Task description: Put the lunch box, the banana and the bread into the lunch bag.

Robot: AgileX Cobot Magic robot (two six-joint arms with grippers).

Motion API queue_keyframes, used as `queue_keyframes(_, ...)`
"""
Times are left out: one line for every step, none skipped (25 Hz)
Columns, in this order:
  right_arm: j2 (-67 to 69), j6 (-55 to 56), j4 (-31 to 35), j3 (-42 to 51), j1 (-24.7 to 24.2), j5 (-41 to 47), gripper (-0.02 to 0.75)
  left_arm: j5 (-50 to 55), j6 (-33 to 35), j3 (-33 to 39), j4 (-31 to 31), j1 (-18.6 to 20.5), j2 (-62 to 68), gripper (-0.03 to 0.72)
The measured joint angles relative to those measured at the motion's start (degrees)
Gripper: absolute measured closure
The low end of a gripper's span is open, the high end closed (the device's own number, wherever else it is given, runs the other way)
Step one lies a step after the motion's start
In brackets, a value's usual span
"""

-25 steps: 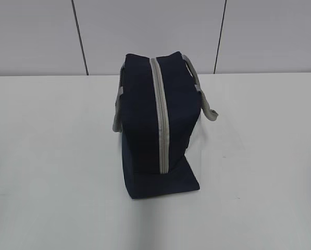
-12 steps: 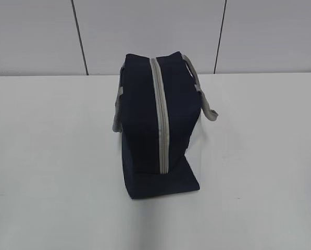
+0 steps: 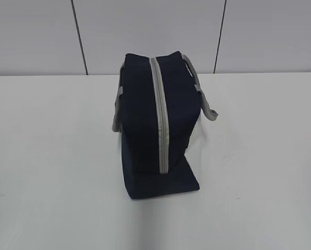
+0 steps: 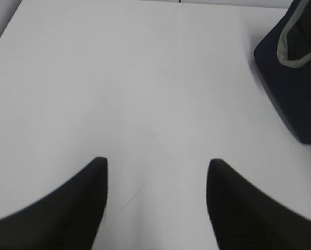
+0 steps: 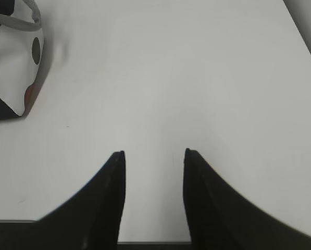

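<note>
Nothing has shifted over the last second: we see lunch bag (image 3: 158, 125) zipped (food unseen), beyond both empty grippers, left fingers (image 4: 72, 208) wide, right fingers (image 5: 100, 203) narrower; packing looks finished.

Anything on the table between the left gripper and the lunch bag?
Nothing: in the left wrist view, only bare white table lies between the open left gripper and the lunch bag at upper right.

I see the lunch bag (image 3: 152, 125) standing alone in the middle of the white table (image 3: 51, 156), its grey zipper (image 3: 160, 114) running along the top toward me, grey handles (image 3: 206, 104) drooping at both sides.
</note>
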Motion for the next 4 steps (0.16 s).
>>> queue_keyframes(0.00,0.00,0.00,0.00,0.00,0.00,0.460,0.00,0.00,0.00,0.00,0.00,0.00,0.265)
queue_keyframes(0.00,0.00,0.00,0.00,0.00,0.00,0.459,0.00,0.00,0.00,0.00,0.00,0.00,0.265)
queue_keyframes(0.00,0.00,0.00,0.00,0.00,0.00,0.459,0.00,0.00,0.00,0.00,0.00,0.00,0.265)
queue_keyframes(0.00,0.00,0.00,0.00,0.00,0.00,0.459,0.00,0.00,0.00,0.00,0.00,0.00,0.265)
